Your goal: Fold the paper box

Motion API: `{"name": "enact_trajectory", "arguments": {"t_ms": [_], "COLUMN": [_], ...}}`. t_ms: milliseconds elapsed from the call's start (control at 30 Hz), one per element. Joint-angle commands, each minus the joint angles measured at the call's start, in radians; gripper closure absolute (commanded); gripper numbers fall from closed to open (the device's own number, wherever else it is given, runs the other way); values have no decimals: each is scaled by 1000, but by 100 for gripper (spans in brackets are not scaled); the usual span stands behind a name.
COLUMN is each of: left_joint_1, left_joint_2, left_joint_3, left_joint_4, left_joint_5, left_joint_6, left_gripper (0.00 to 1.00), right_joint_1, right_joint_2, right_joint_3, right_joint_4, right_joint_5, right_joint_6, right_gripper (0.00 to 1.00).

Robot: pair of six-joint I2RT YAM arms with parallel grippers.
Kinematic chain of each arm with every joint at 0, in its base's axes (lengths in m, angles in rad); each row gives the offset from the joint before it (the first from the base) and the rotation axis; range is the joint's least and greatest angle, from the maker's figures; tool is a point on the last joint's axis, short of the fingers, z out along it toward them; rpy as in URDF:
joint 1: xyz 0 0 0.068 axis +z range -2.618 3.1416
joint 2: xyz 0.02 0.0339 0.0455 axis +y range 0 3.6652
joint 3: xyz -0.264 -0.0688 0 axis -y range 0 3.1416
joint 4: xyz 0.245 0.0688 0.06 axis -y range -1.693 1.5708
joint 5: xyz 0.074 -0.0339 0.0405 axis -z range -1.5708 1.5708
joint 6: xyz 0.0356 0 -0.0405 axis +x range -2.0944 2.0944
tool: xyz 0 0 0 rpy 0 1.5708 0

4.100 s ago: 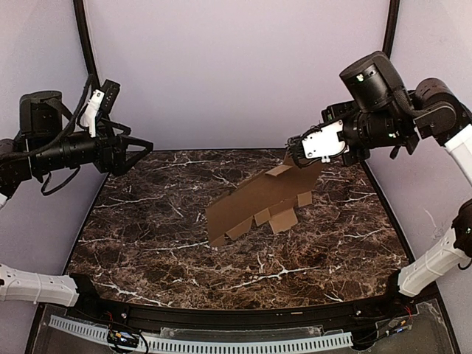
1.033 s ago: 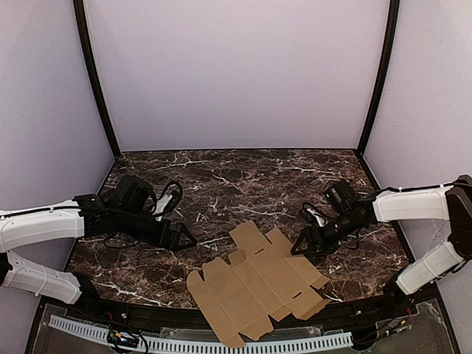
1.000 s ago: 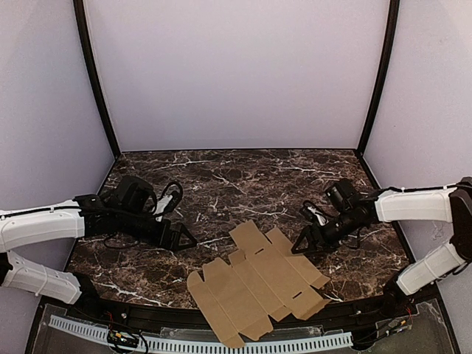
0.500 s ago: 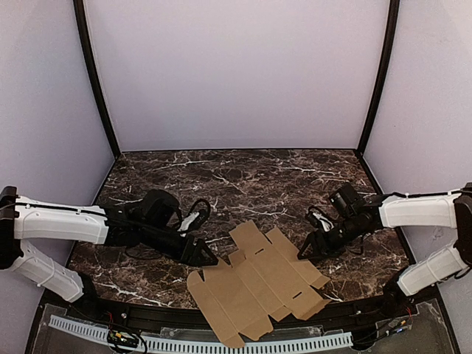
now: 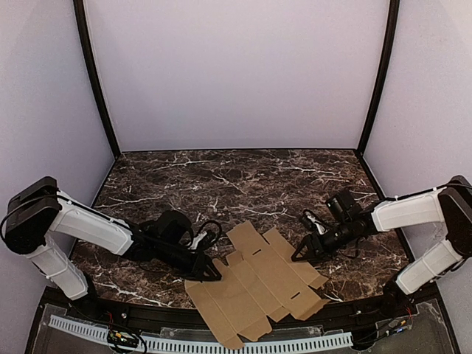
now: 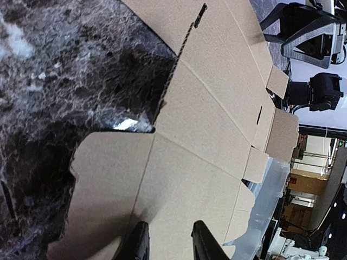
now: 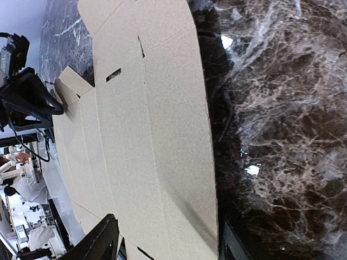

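The left arm stretches low and inward, and the left claw is angled down with its fingers a narrow gap apart. The right arm also reaches low and inward — the right claw is spread wide, facing the other.

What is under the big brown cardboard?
The flat cardboard lies on the dark marble table, and its near corner sticks out over the black front edge. The sheet covers whatever is right beneath it, so that part cannot be seen.

Pale lilac walls, black corner posts, dark marble-patterned tabletop with white veins, even light
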State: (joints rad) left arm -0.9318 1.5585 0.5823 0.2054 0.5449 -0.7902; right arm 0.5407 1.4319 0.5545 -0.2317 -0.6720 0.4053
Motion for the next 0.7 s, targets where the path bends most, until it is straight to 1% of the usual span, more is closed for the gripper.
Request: {"name": "enact_trajectory", "arguments": {"t_ms": [0,133,233,333,467,533,667], "left_joint_1": [-12,-12,-13,-12,-14,-15,-16], "left_joint_2": [23,38,51,62,75,81,86], "left_joint_3": [-21,-31,-39,-52,-61,-63,-71], "left_joint_4": [84,92,102,116,136,140,146], "left_joint_5": [28,21,18,18,19,16,13], "left_joint_6": [-24,-28,-31,-37,-44,-45,-47], "left_gripper": [75,79,83,87,92,98,99], "right_joint_1": [-4,-5,-4,-5,2,8,23], "right_joint_2": [20,29,36,40,63,83,141], "right_joint_3": [-27,-34,-36,-33,-19,-6,27], "right_joint_4": [115,162,196,221,228,227,228], "right_joint_5": [-87,-128,-167,-194,-212,-213,-216], "right_joint_6": [17,27,34,39,42,38,24], "right_gripper": [40,47,56,60,63,63,65]}}
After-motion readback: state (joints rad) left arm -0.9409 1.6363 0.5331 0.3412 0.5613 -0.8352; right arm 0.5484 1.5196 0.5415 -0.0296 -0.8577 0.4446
